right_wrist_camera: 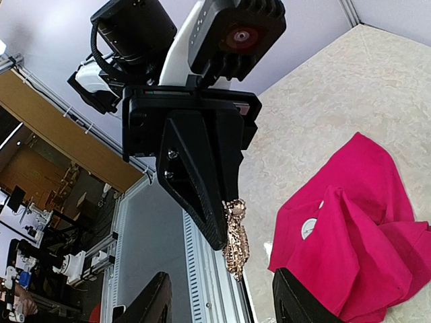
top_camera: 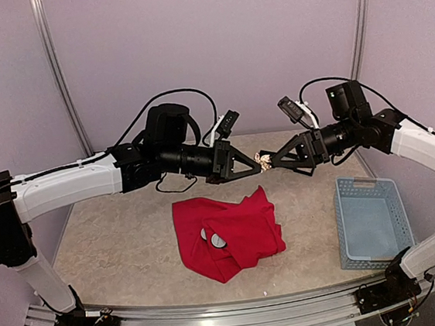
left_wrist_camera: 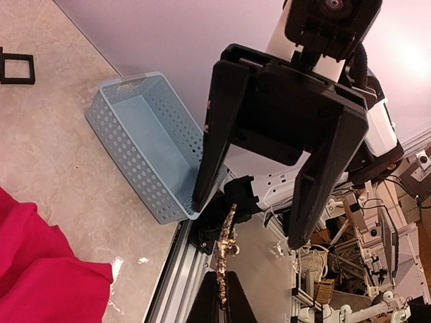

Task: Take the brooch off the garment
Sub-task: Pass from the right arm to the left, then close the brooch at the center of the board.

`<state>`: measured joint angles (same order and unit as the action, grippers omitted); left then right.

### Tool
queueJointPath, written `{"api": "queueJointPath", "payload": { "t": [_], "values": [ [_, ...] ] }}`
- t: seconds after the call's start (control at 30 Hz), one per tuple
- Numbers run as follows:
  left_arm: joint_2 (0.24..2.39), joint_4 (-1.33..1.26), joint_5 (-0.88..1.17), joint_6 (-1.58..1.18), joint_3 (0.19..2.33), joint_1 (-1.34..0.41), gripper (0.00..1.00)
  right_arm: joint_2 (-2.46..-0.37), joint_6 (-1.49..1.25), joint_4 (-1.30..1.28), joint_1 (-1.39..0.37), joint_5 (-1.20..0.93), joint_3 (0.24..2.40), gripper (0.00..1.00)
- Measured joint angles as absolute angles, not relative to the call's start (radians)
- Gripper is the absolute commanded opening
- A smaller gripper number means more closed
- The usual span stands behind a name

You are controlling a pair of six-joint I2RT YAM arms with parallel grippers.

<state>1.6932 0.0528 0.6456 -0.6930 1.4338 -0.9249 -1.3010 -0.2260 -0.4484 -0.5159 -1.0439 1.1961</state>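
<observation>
The gold brooch (top_camera: 263,159) hangs in mid-air above the table, clear of the garment. My left gripper (top_camera: 256,165) is shut on it; in the left wrist view the brooch (left_wrist_camera: 225,242) stands up from between my closed fingers (left_wrist_camera: 237,303). My right gripper (top_camera: 274,162) faces the left one tip to tip, open, with its jaws on either side of the brooch (right_wrist_camera: 236,242) and not touching it. The red garment (top_camera: 229,236) lies crumpled on the table below, also visible at the right of the right wrist view (right_wrist_camera: 357,235).
A pale blue perforated basket (top_camera: 371,221) stands on the table to the right of the garment, and its wall (left_wrist_camera: 145,134) shows in the left wrist view. Pale walls with metal posts (top_camera: 55,63) enclose the table. A metal rail (top_camera: 241,316) runs along the near edge.
</observation>
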Motion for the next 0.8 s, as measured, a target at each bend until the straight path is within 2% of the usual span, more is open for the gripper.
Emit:
{"api": "queueJointPath", "payload": {
  "t": [0.8],
  "values": [
    [1.694, 0.047, 0.696, -0.703, 1.452, -0.925, 0.00, -1.346, -0.169, -0.509, -0.556, -1.011, 1.232, 0.27]
  ]
}}
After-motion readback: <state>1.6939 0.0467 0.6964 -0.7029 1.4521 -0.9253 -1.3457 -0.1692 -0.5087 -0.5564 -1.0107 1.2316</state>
